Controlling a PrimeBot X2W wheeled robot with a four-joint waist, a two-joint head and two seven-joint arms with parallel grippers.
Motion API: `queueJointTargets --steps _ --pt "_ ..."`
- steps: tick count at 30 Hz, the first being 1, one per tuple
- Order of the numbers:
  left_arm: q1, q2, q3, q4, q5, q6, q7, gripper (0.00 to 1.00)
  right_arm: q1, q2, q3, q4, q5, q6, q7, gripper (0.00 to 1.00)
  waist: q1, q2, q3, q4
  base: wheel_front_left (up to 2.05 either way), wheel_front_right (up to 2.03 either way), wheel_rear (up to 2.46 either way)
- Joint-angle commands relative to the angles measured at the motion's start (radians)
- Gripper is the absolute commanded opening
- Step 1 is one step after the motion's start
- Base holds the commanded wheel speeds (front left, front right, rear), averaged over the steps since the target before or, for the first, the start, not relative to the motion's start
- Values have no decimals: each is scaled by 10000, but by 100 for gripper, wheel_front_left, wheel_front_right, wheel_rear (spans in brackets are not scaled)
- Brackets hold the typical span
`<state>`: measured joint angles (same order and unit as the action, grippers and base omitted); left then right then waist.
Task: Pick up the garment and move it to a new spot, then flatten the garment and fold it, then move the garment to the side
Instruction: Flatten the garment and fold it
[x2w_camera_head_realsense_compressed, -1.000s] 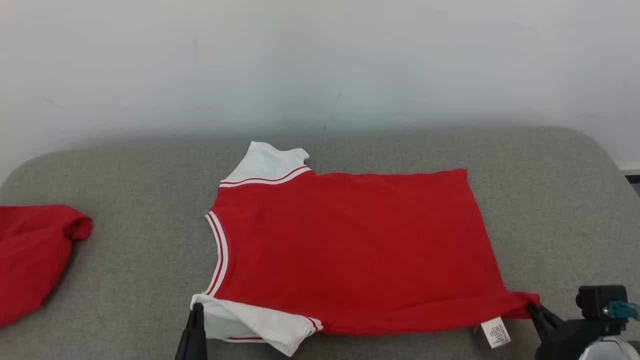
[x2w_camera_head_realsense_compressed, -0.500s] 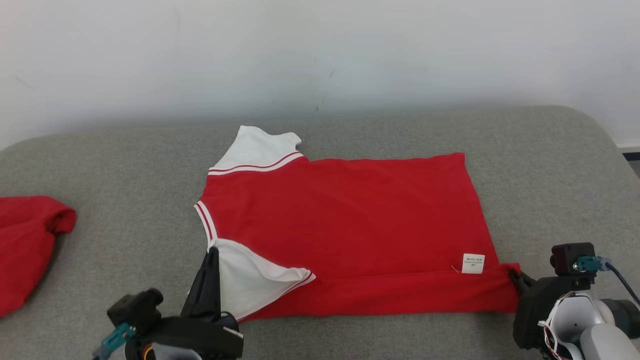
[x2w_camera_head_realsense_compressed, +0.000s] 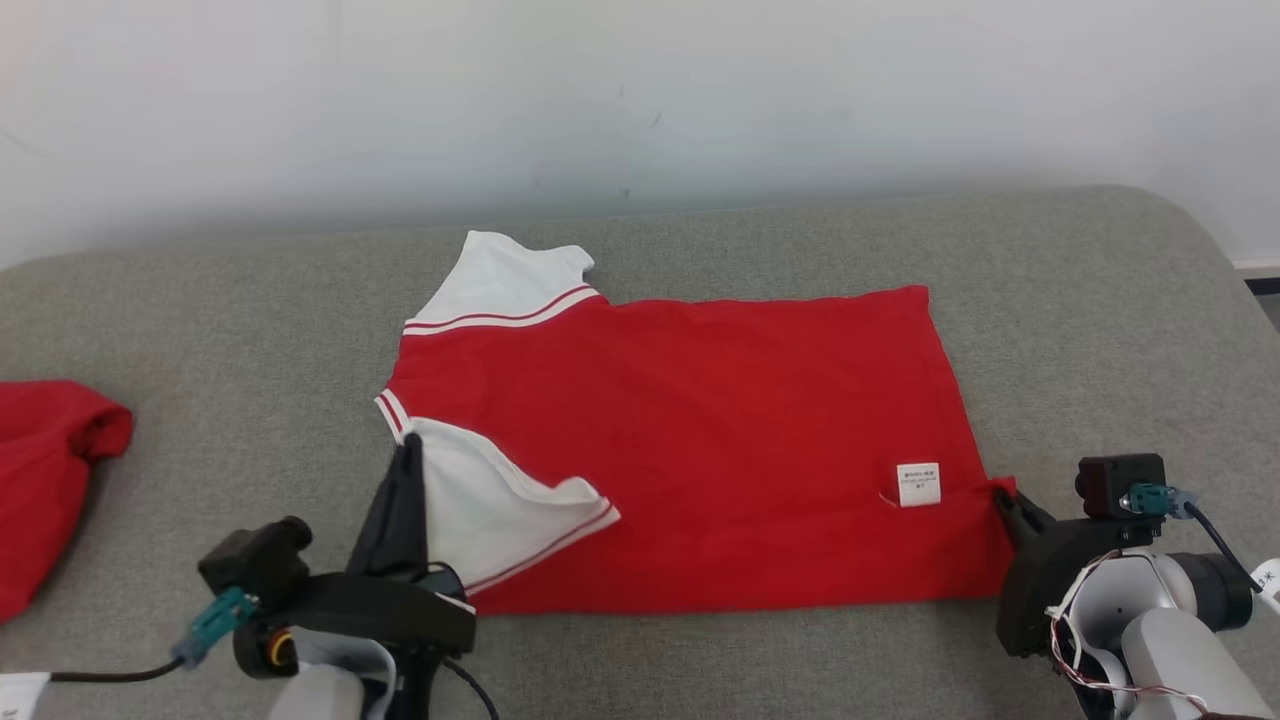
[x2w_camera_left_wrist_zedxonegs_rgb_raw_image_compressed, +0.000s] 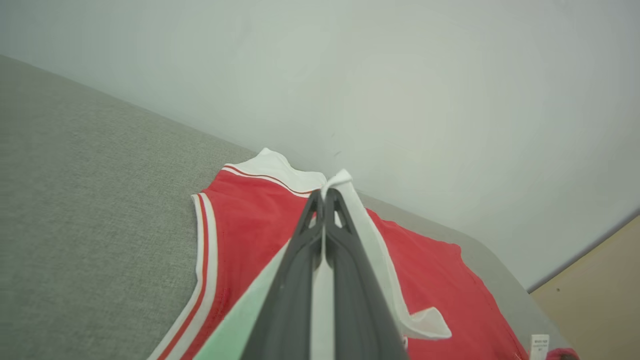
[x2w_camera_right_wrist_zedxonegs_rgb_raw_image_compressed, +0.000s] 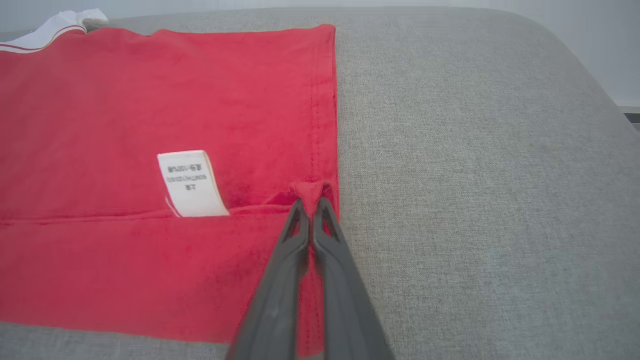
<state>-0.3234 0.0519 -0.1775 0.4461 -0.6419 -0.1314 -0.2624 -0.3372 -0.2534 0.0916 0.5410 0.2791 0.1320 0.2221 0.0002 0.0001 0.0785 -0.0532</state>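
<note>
Garment (x2w_camera_head_realsense_compressed: 720, 420): soft matt cloth, fine knit. Upholstery (x2w_camera_head_realsense_compressed: 1100, 330): coarse grey woven fabric, matt. Wall (x2w_camera_head_realsense_compressed: 640, 100): smooth, matt.

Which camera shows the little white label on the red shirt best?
The right wrist view: the label is close and large, its print visible. The head view shows it small; the left wrist view catches it tiny at the bottom edge.

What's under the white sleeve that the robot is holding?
The white sleeve, pinched by the left gripper, lies over the red shirt. The red cloth right beneath it is hidden, and so is the grey cushion underneath.
</note>
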Motion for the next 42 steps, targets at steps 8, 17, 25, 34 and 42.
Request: queueJointTargets --steps 8,17,25,34,42 --pt "200 -14 412 -363 265 17 -34 0 -345 -74 60 529 21 -27 -521 0 -2 -1 57 29 0 0 0" --pt "-184 -16 63 107 397 17 -34 0 -963 167 252 1318 -182 -27 -784 0 -2 -1 288 -21 0 0 0" --pt "-454 -16 276 9 788 17 -34 100 -1072 216 -12 2326 -480 -27 -761 100 -2 -1 170 82 0 0 0" --pt "709 497 123 677 2446 127 -35 100 -495 339 -915 2252 -575 -27 -288 100 -2 -1 -451 30 0 0 0" --pt "745 806 -220 2389 3117 647 55 100 89 567 -1154 1511 -726 -27 684 100 -2 -1 -415 69 0 0 0"
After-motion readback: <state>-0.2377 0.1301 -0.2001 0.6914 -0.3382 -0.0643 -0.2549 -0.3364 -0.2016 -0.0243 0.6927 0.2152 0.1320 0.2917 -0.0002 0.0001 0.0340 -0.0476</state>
